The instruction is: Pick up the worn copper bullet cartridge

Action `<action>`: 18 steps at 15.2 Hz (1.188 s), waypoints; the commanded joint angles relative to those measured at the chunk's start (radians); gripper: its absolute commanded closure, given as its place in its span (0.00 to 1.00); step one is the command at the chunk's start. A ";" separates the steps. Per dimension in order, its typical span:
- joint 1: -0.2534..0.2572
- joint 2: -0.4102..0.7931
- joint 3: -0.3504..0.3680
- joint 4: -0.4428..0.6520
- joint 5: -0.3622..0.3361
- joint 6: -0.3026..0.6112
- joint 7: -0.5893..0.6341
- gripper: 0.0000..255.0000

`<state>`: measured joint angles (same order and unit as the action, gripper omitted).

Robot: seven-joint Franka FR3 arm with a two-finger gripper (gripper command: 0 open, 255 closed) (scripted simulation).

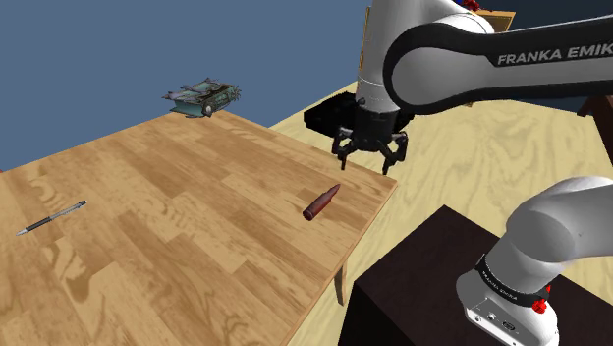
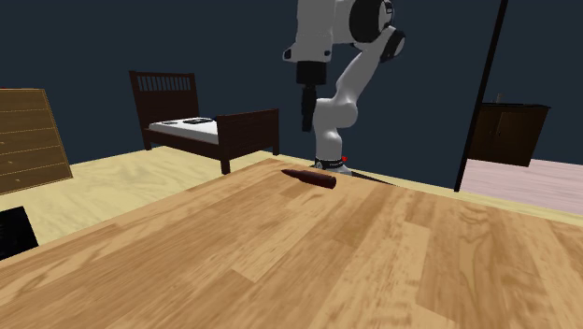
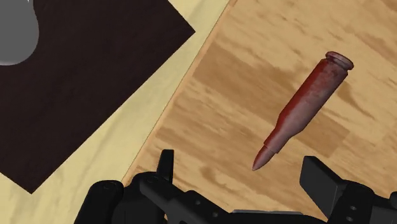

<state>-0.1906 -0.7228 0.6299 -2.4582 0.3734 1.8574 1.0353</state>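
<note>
Reddish-brown and lying flat near the edge of the wooden table (image 1: 196, 236), the bullet cartridge (image 1: 320, 202) sits below the open, empty gripper (image 1: 370, 157), which hangs perhaps slightly off to one side and must next line up and go down.

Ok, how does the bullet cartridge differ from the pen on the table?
The cartridge is reddish-brown and stubby, tapering to a point; the pen is dark and thin. The cartridge lies near the gripper; the pen lies far toward the shoulder view's left. Both lie flat on the table.
</note>
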 commanded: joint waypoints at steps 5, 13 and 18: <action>-0.193 0.175 0.279 0.071 -0.013 0.166 0.401 0.00; -0.317 0.286 0.447 0.062 -0.053 0.302 0.557 0.00; -0.328 0.300 0.466 0.050 -0.058 0.327 0.564 1.00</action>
<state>-0.5181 -0.4236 1.0948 -2.4071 0.3160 2.1825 1.5986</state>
